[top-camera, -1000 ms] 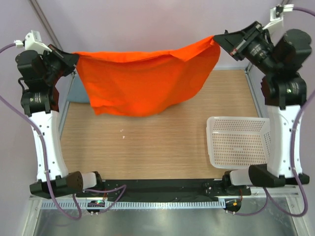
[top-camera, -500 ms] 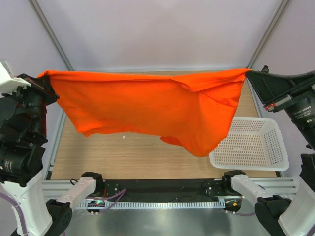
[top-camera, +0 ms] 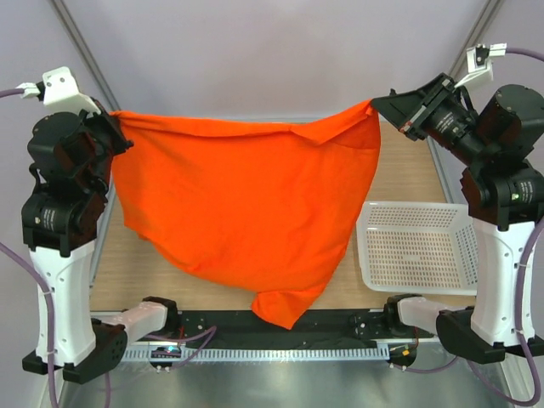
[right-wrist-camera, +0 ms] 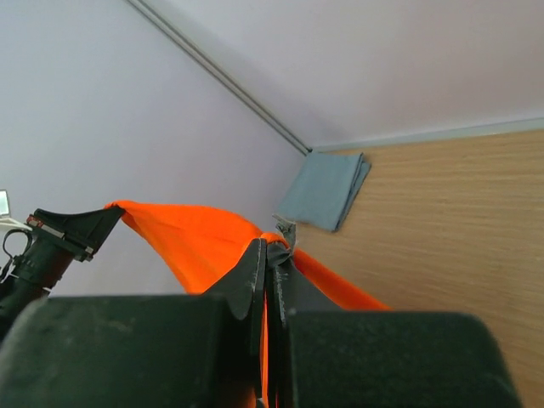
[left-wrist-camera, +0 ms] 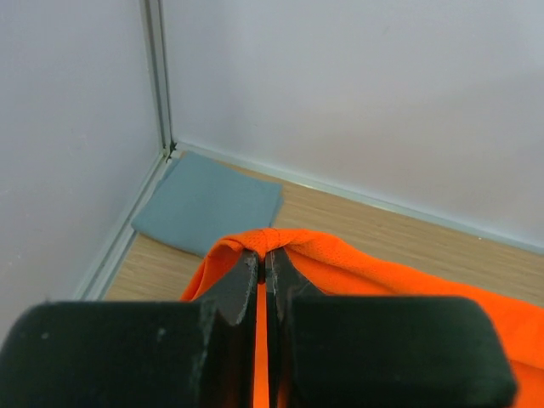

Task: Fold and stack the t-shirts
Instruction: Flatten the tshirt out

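The orange t-shirt [top-camera: 246,212] hangs spread in the air between both arms, its lowest tip near the table's front edge. My left gripper [top-camera: 116,127] is shut on its upper left corner [left-wrist-camera: 270,240]. My right gripper [top-camera: 381,109] is shut on the upper right corner [right-wrist-camera: 274,240], where a small grey tag sticks out. The grey-blue t-shirt [left-wrist-camera: 208,204] lies folded flat in the far left corner of the table, also visible in the right wrist view [right-wrist-camera: 327,191]. In the top view the orange cloth hides it.
A white perforated basket [top-camera: 416,246] stands on the table's right side, beside the right arm's column. The wooden tabletop [top-camera: 408,170] shows behind and to the right of the hanging shirt. Metal frame posts and white walls enclose the back.
Both arms have swung the orange shirt: half a second ago it was stretched wide and high, now the grippers are closer together and the cloth hangs longer toward the front.
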Robot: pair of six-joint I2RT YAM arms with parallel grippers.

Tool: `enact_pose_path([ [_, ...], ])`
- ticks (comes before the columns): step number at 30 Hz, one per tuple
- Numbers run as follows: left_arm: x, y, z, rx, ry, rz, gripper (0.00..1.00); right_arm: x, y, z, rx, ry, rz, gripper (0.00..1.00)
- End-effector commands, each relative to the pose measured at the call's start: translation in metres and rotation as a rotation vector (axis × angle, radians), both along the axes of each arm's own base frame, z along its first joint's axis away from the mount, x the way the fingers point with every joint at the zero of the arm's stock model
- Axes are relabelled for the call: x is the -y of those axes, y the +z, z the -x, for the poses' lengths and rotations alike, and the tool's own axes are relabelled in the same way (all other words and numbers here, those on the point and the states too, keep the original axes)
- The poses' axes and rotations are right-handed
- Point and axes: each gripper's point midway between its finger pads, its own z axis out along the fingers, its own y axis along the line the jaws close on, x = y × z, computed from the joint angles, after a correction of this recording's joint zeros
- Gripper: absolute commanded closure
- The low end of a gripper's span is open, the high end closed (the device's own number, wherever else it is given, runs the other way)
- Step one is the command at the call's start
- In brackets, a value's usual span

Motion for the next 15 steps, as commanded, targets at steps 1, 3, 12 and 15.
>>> enact_pose_path([
  [1,0.002,0.014,0.026,0.069,-0.044,0.008,1.00,-0.010,0.029,0.047,0.135,0.092,0.009,0.99],
  [3,0.003,0.003,0.033,0.049,-0.052,0.002,1.00,-0.011,0.027,0.056,0.125,0.108,0.025,0.98],
  [12,0.005,0.023,0.069,0.132,-0.097,0.032,1.00,-0.012,0.049,0.111,0.138,0.166,-0.028,0.99],
  [15,0.009,0.036,0.080,0.174,-0.132,0.039,1.00,-0.010,0.061,0.133,0.162,0.179,-0.052,0.99],
])
